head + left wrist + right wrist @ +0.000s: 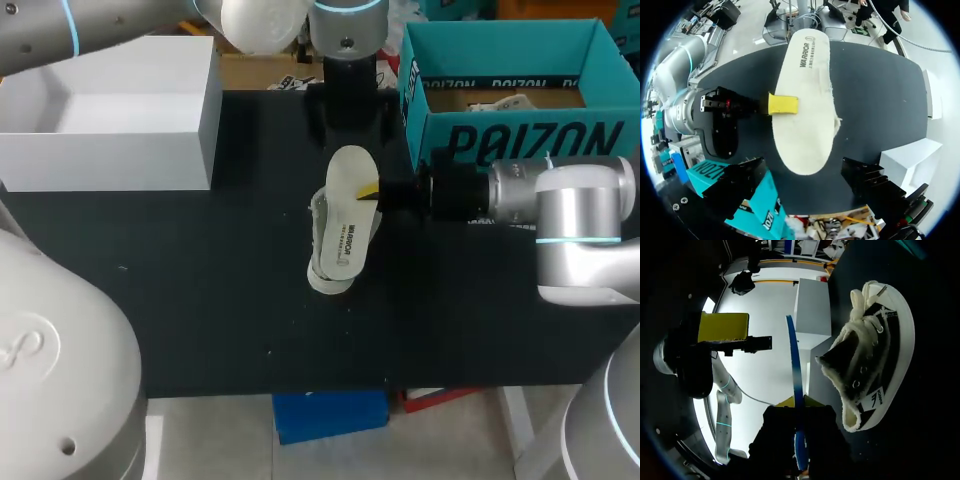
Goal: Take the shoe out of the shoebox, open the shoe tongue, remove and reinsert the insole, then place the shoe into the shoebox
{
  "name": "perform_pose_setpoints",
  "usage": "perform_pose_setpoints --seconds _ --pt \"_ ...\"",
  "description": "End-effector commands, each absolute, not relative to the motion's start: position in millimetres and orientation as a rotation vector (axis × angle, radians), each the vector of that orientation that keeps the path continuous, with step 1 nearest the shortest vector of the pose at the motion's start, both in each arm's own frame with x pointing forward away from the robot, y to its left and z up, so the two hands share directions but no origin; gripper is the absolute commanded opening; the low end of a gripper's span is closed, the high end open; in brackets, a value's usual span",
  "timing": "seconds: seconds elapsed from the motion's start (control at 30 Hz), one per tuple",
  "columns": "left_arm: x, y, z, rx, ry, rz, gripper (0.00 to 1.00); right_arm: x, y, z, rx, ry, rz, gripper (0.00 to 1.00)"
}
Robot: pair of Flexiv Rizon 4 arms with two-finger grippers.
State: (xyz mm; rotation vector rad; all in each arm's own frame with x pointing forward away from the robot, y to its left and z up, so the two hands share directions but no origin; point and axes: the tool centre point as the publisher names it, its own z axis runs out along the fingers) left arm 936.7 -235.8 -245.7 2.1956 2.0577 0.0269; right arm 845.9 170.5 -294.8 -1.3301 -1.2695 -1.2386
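A black and white low shoe (325,275) with a cream fleecy lining lies on the black table (200,300). Over it hangs its cream insole (345,215), and my right gripper (372,191) is shut on the insole's edge from the right. In the right wrist view the insole (794,365) shows edge-on as a thin blue strip between my right gripper's (800,402) yellow tips, with the shoe (875,365) beside it. My left gripper (802,167) hangs open above the insole (805,100), touching nothing. The insole covers most of the shoe there.
The teal shoebox (510,130) stands open at the back right, behind my right arm. A white box (110,150) stands at the back left. My left arm's wrist (345,35) sits over the table.
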Motion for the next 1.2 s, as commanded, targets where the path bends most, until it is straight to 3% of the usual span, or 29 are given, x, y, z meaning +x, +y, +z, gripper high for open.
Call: perform_pose_setpoints --seconds 0.03,0.5,1.2 --pt "955.1 -244.1 -248.3 2.212 2.068 0.009 1.00 845.8 171.2 -294.9 -1.332 -1.270 -1.238 0.00" --pt "978.9 -248.8 -246.5 2.206 2.070 0.025 1.00 845.8 171.2 -294.9 -1.332 -1.270 -1.238 0.00" --pt "892.1 -230.6 -236.3 2.192 2.051 0.016 1.00 845.8 171.2 -294.9 -1.332 -1.270 -1.238 0.00"
